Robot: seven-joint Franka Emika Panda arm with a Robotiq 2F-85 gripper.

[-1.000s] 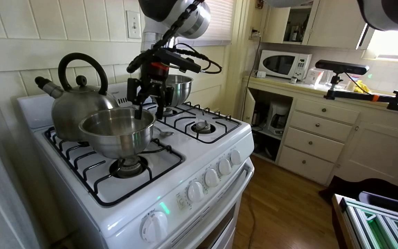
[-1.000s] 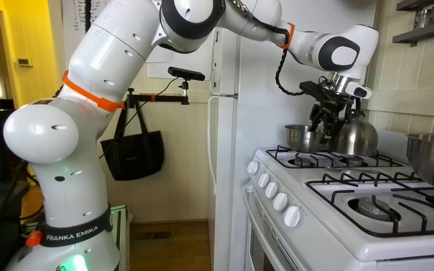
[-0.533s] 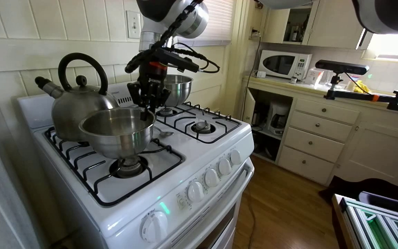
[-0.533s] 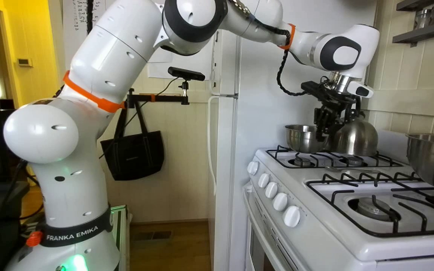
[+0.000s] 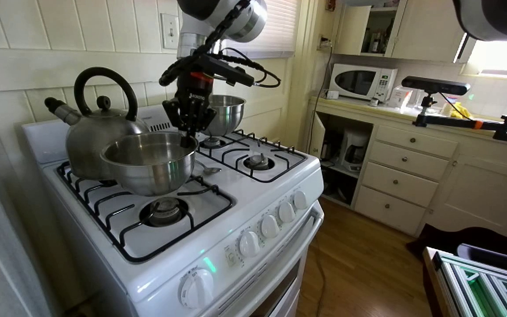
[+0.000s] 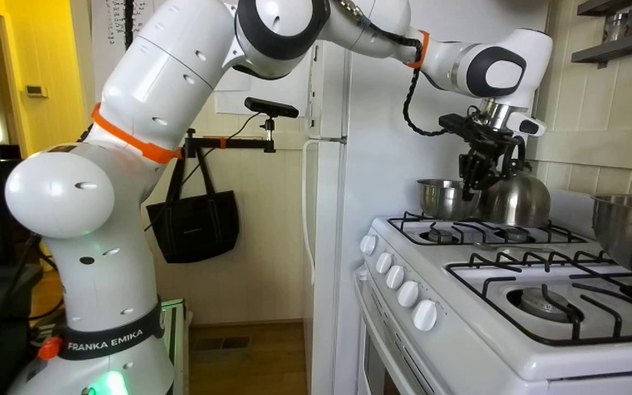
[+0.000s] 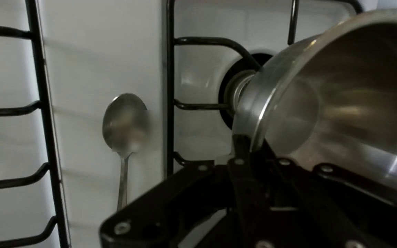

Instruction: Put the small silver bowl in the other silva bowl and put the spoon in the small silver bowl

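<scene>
My gripper (image 5: 187,141) is shut on the rim of the small silver bowl (image 5: 156,176), one finger inside and one outside, as the wrist view shows of the bowl (image 7: 350,103). That bowl hangs slightly above its burner, a little tilted. The other silva bowl (image 5: 227,116) rests on a back burner behind the gripper; in an exterior view this bowl (image 6: 631,236) is at the right edge. Between the two grates the spoon (image 5: 211,170) lies on the white stovetop; in the wrist view the spoon (image 7: 119,117) is left of the fingers, its handle end hidden by the gripper.
A steel kettle (image 5: 104,149) with a black handle stands on the stove right beside the held bowl. Black grates (image 6: 546,263) rise above the stovetop. A wall (image 5: 117,35) runs behind the stove, and a white refrigerator (image 6: 393,164) stands at its far side.
The gripper has gone from open to shut on the bowl's rim. Over the last half second the arm has risen a little and the small silver bowl has come up with it.
</scene>
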